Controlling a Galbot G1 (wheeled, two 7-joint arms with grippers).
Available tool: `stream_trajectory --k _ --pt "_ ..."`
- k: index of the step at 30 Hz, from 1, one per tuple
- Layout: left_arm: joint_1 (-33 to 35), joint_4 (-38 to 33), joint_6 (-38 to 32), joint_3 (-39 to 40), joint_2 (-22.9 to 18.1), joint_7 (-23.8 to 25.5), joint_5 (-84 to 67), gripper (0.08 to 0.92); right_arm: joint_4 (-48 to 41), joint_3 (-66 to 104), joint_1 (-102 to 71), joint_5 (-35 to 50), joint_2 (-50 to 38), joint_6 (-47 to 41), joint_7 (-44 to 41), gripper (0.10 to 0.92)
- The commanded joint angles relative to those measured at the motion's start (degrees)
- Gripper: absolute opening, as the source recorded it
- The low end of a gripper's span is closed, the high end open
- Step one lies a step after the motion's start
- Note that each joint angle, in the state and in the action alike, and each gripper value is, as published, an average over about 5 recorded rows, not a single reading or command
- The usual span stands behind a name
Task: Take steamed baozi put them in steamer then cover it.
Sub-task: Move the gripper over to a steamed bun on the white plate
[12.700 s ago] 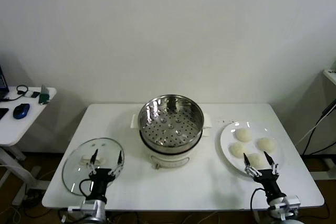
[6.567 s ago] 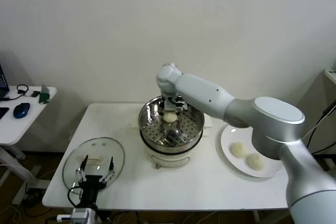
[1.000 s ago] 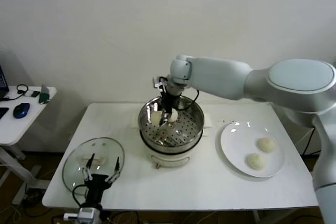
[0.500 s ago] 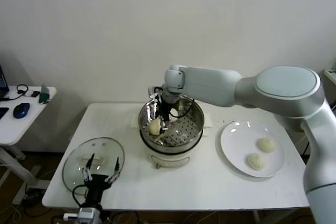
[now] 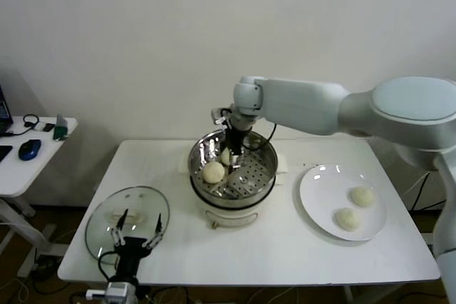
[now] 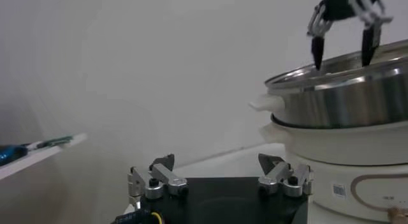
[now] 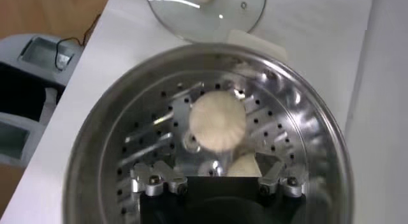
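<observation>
The steamer stands at mid table on its white cooker base. One baozi lies on its floor at the left, a second baozi beside it, partly behind my right gripper, which hangs open and empty over the basket. The right wrist view shows the steamer, one baozi and the second baozi below my right gripper. Two more baozi lie on the white plate. My left gripper is parked, open, over the glass lid.
The lid also shows in the right wrist view. In the left wrist view, my left gripper faces the wall, with the steamer to the right and the right gripper above it. A side table with a mouse stands far left.
My right gripper has let go of a baozi at the left of the steamer floor and has risen and moved slightly right. The left arm has not moved.
</observation>
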Motion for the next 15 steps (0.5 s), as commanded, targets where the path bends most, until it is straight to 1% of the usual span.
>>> stream_trajectory --k 1,9,11,15 --pt "-0.07 -0.12 0.16 0.03 0.12 -0.04 -0.04 0.823 13.15 -1.04 9.06 -4.86 -16.95 1.03 -2.39 0.823" --pt "-0.17 -0.14 1.19 -0.13 0.27 -0.11 -0.11 0.823 21.54 -2.34 9.88 -14.73 -34.32 2.51 -3.46 0.823" --pt "-0.1 0.01 1.4 -0.31 0.34 -0.1 -0.11 0.823 22.63 -1.59 7.91 -18.37 -38.3 2.84 -3.6 0.823" --pt "0.06 -0.05 1.53 -0.72 0.31 -0.13 0.05 0.823 22.59 1.11 2.38 -24.24 -43.31 3.46 -3.86 0.823"
